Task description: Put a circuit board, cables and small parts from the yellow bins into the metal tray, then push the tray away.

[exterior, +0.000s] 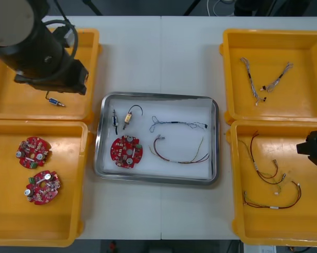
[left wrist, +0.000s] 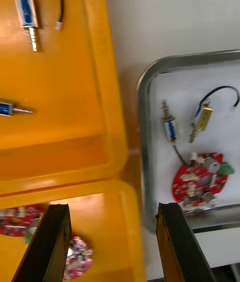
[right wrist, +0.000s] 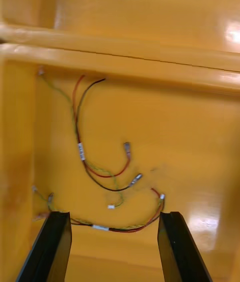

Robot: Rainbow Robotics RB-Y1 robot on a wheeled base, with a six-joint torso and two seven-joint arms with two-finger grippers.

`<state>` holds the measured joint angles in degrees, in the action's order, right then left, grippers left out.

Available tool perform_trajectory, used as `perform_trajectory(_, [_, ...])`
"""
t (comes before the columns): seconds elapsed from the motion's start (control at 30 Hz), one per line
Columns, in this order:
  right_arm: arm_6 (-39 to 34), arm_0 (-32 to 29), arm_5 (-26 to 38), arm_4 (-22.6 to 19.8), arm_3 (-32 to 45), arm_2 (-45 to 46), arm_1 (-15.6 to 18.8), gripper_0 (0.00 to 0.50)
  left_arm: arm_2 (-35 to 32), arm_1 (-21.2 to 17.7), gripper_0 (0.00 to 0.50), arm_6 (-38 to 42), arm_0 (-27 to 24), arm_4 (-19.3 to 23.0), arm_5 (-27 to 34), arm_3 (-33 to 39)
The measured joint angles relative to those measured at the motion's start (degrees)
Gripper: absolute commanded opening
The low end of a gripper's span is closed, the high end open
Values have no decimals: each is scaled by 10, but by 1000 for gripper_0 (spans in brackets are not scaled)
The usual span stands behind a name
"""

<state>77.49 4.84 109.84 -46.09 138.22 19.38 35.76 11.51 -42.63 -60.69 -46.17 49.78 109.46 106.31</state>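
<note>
1. Holding 1 board [exterior: 126, 152], 2 small parts [exterior: 128, 118], blue-white cable [exterior: 177, 124] and red-yellow cable [exterior: 182, 155]: tray [exterior: 215, 137], table centre.
2. Left gripper [left wrist: 112, 207]: fingers wide apart, empty, over left bins [left wrist: 100, 162], tray just beside.
3. Right gripper [right wrist: 115, 214]: fingers wide apart, empty, above binned cables [right wrist: 100, 172] in near right bin [right wrist: 200, 127].

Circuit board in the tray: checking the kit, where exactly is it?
In the front view the circuit board lies in the near left corner of the metal tray, beside two small metal parts and left of the red and yellow cable.
</note>
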Motion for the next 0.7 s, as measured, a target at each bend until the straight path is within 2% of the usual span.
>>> perform_trajectory(0.1, [0,12,0,-26,0,-23,11,500,-31,-23,500,-50,31,6,0,14])
perform_trajectory(0.27, [0,44,0,-65,1,-64,22,500,-93,-49,500,-51,90,15,1,28])
perform_trajectory(0.47, [0,97,0,-72,3,-131,22,500,-179,-59,500,-51,160,18,1,36])
perform_trajectory(0.7, [0,188,0,-74,4,-258,22,500,-243,-60,500,-57,222,18,1,43])
